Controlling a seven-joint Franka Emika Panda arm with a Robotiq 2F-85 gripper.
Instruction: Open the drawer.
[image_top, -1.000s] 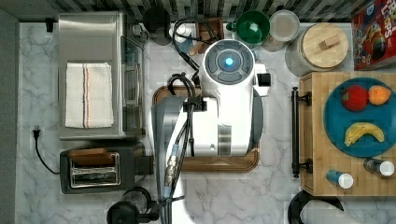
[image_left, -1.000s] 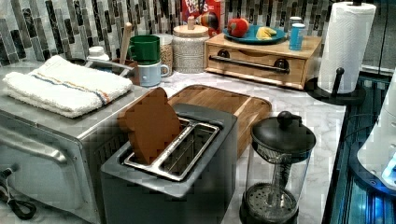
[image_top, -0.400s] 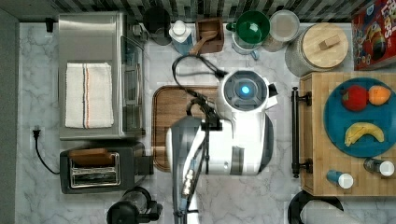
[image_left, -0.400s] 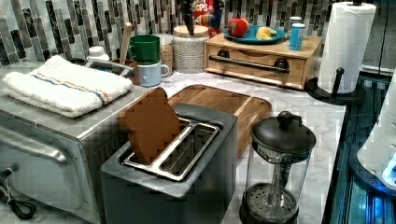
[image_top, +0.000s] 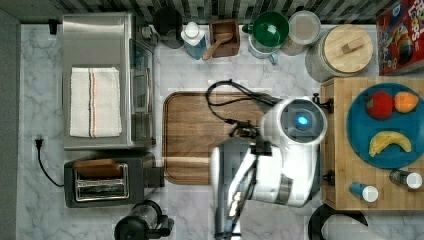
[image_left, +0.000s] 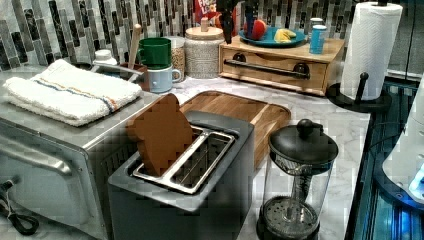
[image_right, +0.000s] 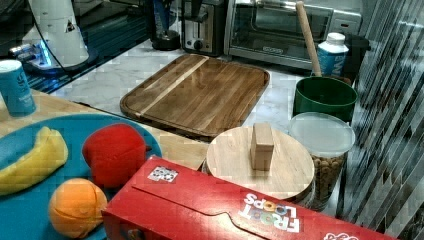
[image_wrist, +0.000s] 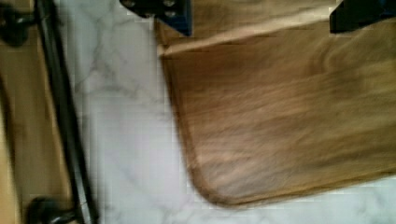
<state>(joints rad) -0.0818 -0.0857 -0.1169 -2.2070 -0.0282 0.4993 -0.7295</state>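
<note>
The drawer is a shallow light-wood one, shut, with a long black bar handle on two mounts. It sits in the wooden box at the top view's right, under a blue plate. My gripper hangs open and holds nothing, above and just in front of the drawer's left end in the left view. In the wrist view the fingertips stand wide apart over the walnut tray, and the handle runs beside them across a strip of marble. In the top view my arm covers most of the handle between its mounts.
On the box stand a blue plate of fruit and small bottles. A lidded jar, cups and a cereal box line the back wall. A paper-towel roll stands beside the box. Toaster, oven and French press are further off.
My arm has swung from over the tray's middle toward the top view's right, up to the drawer box. The gripper has come into the left view above the drawer.
</note>
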